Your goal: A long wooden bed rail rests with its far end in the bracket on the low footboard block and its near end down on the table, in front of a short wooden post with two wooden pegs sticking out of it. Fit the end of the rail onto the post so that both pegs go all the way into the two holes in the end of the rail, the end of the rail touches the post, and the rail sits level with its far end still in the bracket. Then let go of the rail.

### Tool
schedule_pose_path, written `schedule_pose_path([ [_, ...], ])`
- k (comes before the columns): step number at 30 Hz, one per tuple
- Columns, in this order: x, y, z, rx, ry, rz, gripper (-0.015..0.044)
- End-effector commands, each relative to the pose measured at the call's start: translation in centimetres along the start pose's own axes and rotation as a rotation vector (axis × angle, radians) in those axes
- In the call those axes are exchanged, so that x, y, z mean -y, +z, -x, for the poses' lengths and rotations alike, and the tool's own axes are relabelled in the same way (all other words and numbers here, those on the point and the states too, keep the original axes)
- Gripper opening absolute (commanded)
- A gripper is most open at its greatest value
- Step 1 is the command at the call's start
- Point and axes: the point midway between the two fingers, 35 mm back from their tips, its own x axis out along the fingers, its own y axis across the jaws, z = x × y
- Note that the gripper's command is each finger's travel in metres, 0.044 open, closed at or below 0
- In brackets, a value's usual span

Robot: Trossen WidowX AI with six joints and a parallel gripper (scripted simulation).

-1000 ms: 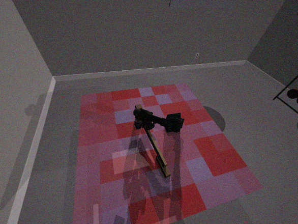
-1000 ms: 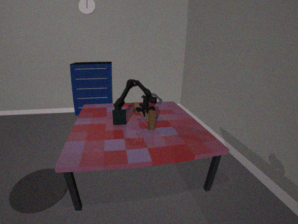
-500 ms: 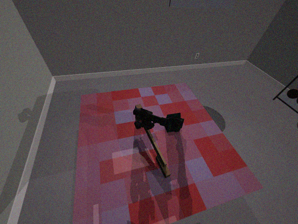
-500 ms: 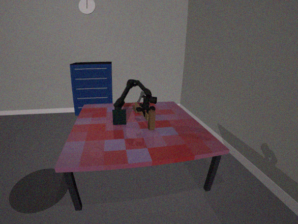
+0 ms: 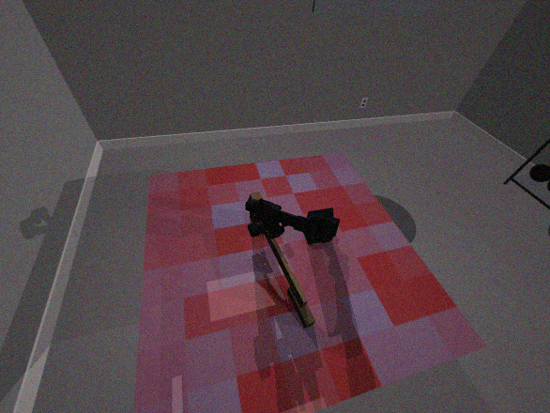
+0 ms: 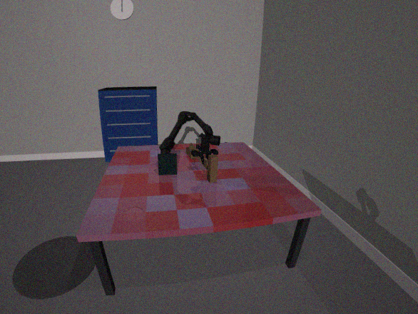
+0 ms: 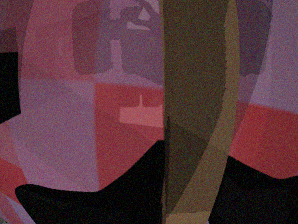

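The wooden rail [image 5: 281, 259] [image 7: 196, 75] runs from my gripper [image 6: 191, 151] to the bracket on the low footboard block [image 5: 307, 317]. The short wooden post [image 5: 255, 196] [image 6: 212, 169] stands upright at the rail's other end, right beside my gripper. My gripper [image 5: 266, 230] [image 6: 205, 161] [image 7: 178, 145] is shut on the rail near its post end, with one black finger on each side. The pegs, the holes and any gap between rail and post are hidden behind the gripper. The frames are too dark and small to tell whether the rail is exactly level.
The arm's dark base [image 5: 321, 227] [image 6: 167, 164] stands on the patchwork table [image 5: 413, 286] [image 6: 246, 214], to one side of the rail. The arm arches over from it to the post end. A blue drawer cabinet [image 6: 129, 123] stands on the floor beyond the table.
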Motion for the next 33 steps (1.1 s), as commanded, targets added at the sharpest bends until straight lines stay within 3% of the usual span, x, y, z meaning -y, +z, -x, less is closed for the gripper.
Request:
schedule_pose_path([
  [1, 0.10, -0.30, 0.21, -0.006, -0.008, 0.001, 0.0000],
  [33, 0.06, -0.99, 0.23, -0.006, -0.008, 0.002, 0.0000],
])
